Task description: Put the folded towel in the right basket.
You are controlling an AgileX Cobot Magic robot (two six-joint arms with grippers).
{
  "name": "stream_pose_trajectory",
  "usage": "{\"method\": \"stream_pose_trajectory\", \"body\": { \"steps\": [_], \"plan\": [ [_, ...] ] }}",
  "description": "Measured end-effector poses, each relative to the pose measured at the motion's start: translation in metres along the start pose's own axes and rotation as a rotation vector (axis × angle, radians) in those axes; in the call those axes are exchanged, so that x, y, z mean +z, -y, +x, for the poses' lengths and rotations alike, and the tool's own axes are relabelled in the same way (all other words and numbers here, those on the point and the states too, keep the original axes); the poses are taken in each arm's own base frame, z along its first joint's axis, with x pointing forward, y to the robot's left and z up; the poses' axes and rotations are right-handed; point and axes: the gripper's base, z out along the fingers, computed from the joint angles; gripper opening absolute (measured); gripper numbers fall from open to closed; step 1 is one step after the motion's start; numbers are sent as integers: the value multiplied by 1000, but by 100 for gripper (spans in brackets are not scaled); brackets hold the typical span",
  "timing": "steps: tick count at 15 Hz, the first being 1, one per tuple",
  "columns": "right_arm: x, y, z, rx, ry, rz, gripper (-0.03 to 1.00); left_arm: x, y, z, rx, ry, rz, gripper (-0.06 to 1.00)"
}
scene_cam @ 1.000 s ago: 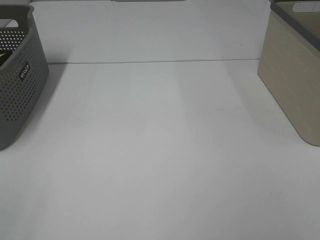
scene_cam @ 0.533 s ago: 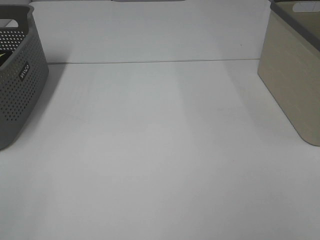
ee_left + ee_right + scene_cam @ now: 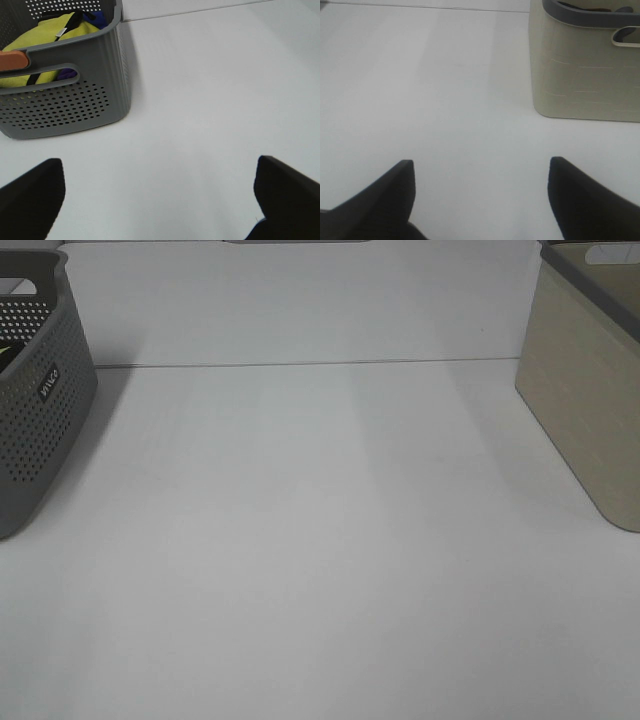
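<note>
No folded towel lies on the white table [image 3: 320, 540]. The grey perforated left basket [image 3: 40, 400] holds a crumpled yellow cloth [image 3: 47, 35] with a black strap and a blue item beside it, seen in the left wrist view. The beige right basket [image 3: 590, 390] with a grey rim stands at the right edge; its inside is hidden. My left gripper [image 3: 159, 161] is open and empty above bare table, near the grey basket [image 3: 65, 107]. My right gripper [image 3: 481, 161] is open and empty, short of the beige basket [image 3: 585, 70]. Neither gripper shows in the high view.
An orange piece [image 3: 12, 60] sits at the grey basket's handle. A seam line [image 3: 300, 363] crosses the back of the table. Bare white surface lies between the two baskets.
</note>
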Motion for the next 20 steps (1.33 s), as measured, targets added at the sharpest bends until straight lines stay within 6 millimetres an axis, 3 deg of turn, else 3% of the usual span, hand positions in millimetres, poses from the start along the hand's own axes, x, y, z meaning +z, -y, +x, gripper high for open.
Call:
{"method": "stream_pose_trajectory", "body": {
  "steps": [20],
  "plan": [
    [0,0,0,13,-1,27,71,0,0,0,0,0,0,98]
  ]
}}
